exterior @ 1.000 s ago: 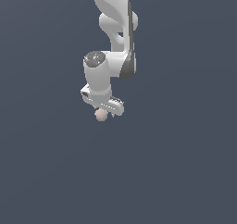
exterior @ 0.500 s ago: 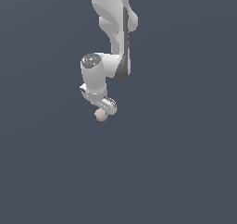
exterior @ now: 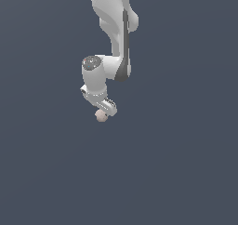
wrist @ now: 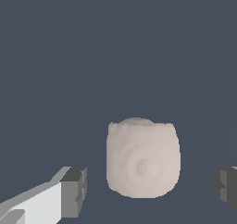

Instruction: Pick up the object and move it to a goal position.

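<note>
Object point(wrist: 142, 158), a pale pinkish lump, sits between the spread fingers point(wrist: 74, 190) of the claw point(exterior: 103, 113), gaps visible on both sides; claw open, not gripping.

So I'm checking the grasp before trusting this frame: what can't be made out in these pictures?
- Exterior view: the gripper covers the top of the object; the jaws are too small to read.
- Wrist view: the right fingertip is cut off by the frame edge. Gaps show on either side of the object.
- Either view: no goal marker shows, and the plain dark background gives no height cue.
</note>
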Tool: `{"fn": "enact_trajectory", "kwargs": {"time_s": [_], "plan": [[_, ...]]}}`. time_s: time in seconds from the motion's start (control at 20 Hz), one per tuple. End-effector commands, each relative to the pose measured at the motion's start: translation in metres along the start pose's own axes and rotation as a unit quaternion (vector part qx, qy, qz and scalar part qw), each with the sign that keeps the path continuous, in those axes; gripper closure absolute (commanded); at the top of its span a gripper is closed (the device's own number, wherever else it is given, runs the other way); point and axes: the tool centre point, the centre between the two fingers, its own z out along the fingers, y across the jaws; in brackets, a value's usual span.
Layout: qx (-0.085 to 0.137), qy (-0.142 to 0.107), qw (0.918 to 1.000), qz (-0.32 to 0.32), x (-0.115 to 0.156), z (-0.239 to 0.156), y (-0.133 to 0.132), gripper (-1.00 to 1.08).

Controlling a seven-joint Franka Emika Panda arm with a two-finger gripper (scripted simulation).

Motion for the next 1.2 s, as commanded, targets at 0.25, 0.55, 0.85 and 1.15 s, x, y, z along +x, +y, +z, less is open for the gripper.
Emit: {"fn": "enact_trajectory", "kwargs": {"time_s": [0.25,0.55,0.85,1.15], "plan": [[0.000,0.000,1.0000,0.002,-0.001,0.033,0.002,-0.92],[0.000,0.000,1.0000,0.003,-0.001,0.043,0.001,-0.92],[0.000,0.000,1.0000,0.003,-0.001,0.043,0.001,1.08],[0.000,0.000,1.0000,0.002,-0.001,0.042,0.000,1.08]]}}
